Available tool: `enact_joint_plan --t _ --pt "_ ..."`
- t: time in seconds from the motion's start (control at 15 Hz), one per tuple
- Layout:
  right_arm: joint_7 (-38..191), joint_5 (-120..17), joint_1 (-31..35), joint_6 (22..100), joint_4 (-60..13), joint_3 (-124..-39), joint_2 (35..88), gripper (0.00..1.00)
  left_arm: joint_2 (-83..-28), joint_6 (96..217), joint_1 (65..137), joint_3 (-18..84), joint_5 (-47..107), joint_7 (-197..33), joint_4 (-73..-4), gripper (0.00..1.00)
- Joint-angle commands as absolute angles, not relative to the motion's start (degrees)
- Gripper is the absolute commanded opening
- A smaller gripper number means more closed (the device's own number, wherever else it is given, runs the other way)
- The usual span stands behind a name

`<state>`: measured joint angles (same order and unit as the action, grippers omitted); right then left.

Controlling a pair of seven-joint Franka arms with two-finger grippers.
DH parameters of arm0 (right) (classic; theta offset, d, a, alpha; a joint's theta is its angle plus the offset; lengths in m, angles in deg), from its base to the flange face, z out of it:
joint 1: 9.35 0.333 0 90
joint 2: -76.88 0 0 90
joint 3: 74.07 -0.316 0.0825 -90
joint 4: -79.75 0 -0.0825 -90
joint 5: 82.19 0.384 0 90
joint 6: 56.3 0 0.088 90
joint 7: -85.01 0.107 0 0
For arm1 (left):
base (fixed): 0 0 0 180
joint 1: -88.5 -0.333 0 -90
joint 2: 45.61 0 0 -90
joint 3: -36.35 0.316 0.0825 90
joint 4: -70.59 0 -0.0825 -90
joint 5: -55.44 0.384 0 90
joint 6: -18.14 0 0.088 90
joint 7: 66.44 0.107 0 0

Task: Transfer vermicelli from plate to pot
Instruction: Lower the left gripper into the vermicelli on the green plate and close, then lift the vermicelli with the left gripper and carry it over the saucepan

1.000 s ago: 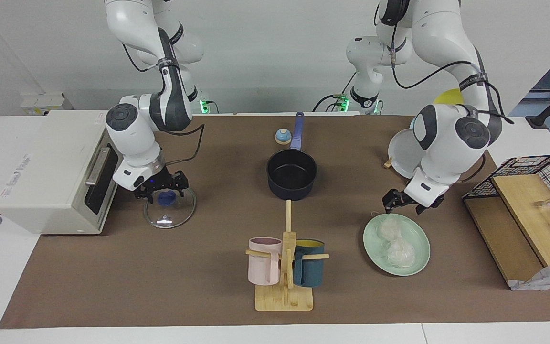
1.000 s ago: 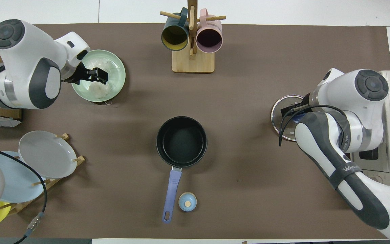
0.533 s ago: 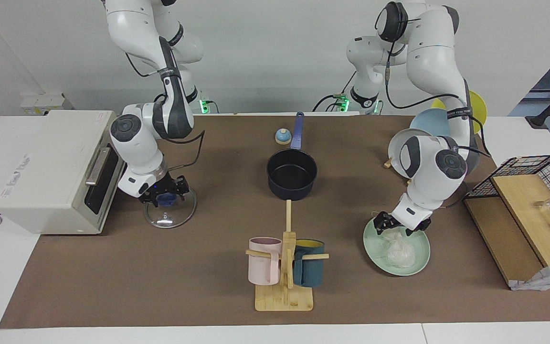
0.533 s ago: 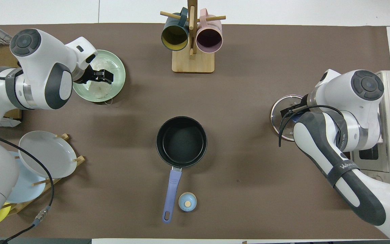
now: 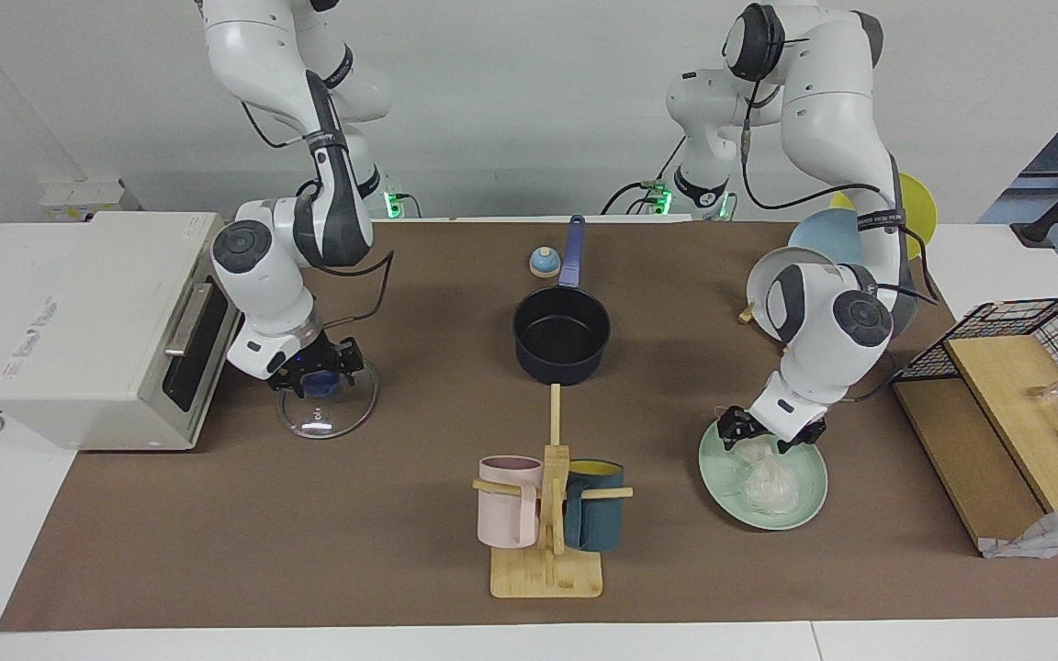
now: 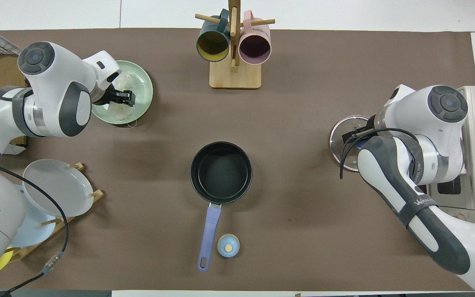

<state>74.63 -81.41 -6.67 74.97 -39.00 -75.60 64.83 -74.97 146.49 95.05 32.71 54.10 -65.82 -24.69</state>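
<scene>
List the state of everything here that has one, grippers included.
pot: upright, empty, uncovered.
glass lid: flat on the table.
right gripper: down at the glass lid's knob.
plate: holds the vermicelli.
left gripper: down on the vermicelli in the plate.
pink mug: hung on the mug rack.
teal mug: hung on the mug rack.

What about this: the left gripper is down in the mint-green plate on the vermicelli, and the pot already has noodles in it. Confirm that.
One thing is wrong: the pot is empty; the overhead view shows only its bare black inside. The rest stands: the left gripper is down in the mint-green plate on the vermicelli.
</scene>
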Motion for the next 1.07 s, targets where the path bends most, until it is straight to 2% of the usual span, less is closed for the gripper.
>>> enact_joint_plan --t 0.0,0.27,0.4,0.8,1.0 --pt "72.97 -81.40 -7.24 74.92 -39.51 -75.83 65.28 0.86 -74.35 146.11 95.01 33.28 54.91 -64.15 -23.99 0.00" --pt "71.21 -81.40 -7.42 74.74 -39.78 -75.83 65.37 0.86 -73.48 137.08 94.74 33.10 54.21 -64.15 -18.11 0.00" --pt "71.21 -81.40 -7.42 74.31 -39.87 -75.83 65.46 0.86 -71.12 132.51 94.66 33.10 52.03 -64.24 -16.78 0.00" --pt "69.98 -81.40 -7.42 73.86 -39.95 -75.74 65.55 0.86 -56.54 113.96 96.23 32.32 42.88 -76.94 -16.07 0.00" --pt "69.98 -81.40 -7.86 73.42 -40.04 -75.74 65.63 0.86 -50.90 111.48 104.03 31.34 41.38 -88.81 -20.01 0.00"
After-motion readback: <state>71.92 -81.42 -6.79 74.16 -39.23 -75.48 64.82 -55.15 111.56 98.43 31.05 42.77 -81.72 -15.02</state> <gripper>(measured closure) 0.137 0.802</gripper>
